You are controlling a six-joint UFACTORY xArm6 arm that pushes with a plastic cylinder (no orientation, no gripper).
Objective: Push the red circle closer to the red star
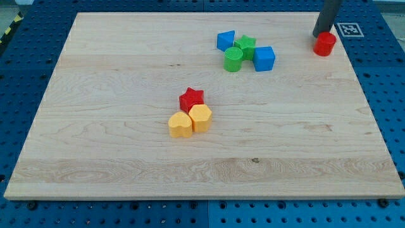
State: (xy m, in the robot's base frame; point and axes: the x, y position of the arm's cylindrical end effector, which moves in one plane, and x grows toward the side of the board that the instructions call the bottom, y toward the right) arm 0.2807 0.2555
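Note:
The red circle (325, 44) stands near the board's top right corner. The red star (191, 99) sits near the board's middle, touching a yellow heart (180, 125) and a yellow hexagon (200, 118) just below it. My tip (318, 35) comes down from the view's top right and rests right beside the red circle, on its upper left side, touching or nearly touching it. The star lies far to the lower left of the circle.
A cluster sits at the top middle: a blue block (226, 40), a green star (246, 45), a green circle (233, 59) and a blue cube (264, 58). It lies left of the red circle. The wooden board (95, 158) rests on a blue pegboard.

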